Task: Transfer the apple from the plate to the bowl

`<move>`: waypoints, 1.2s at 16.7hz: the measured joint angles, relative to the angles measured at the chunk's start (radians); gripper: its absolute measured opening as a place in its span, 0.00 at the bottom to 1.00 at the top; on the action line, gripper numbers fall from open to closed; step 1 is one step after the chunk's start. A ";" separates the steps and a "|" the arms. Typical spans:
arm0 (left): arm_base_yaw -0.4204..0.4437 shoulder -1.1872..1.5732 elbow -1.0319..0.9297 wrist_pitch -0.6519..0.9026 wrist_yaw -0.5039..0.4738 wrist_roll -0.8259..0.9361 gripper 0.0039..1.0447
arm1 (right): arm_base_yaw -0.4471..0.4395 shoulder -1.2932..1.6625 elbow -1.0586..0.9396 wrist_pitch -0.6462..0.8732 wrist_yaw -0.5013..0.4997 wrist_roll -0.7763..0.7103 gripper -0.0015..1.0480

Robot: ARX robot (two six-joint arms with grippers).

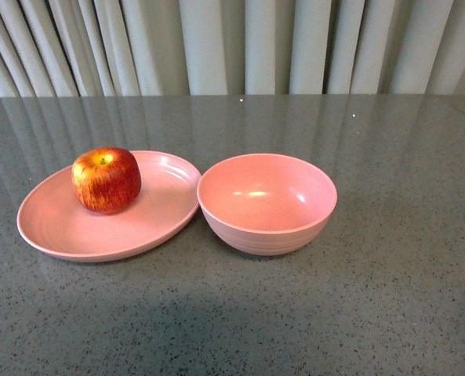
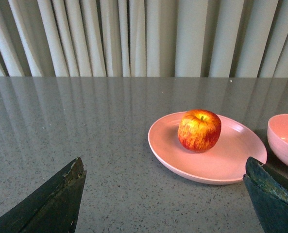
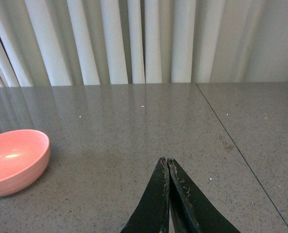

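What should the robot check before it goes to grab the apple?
1. Apple sits on the plate, stem up: ok.
2. Bowl is empty, ready for the apple: ok.
3. Left gripper is open and faces the apple: ok.
4. Left gripper is around the apple: not ok, it is apart from it.
5. Right gripper is shut and clear of the bowl: ok.
6. Plate and bowl are touching: cannot tell.
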 joint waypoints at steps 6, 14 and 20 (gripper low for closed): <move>0.000 0.000 0.000 0.000 0.000 0.000 0.94 | 0.000 -0.153 -0.043 -0.145 0.000 -0.003 0.02; 0.000 0.000 0.000 0.000 0.001 0.000 0.94 | 0.000 -0.222 -0.088 -0.138 0.000 -0.004 0.02; 0.000 0.000 0.000 0.000 0.000 0.000 0.94 | 0.000 -0.227 -0.087 -0.138 0.000 -0.004 0.07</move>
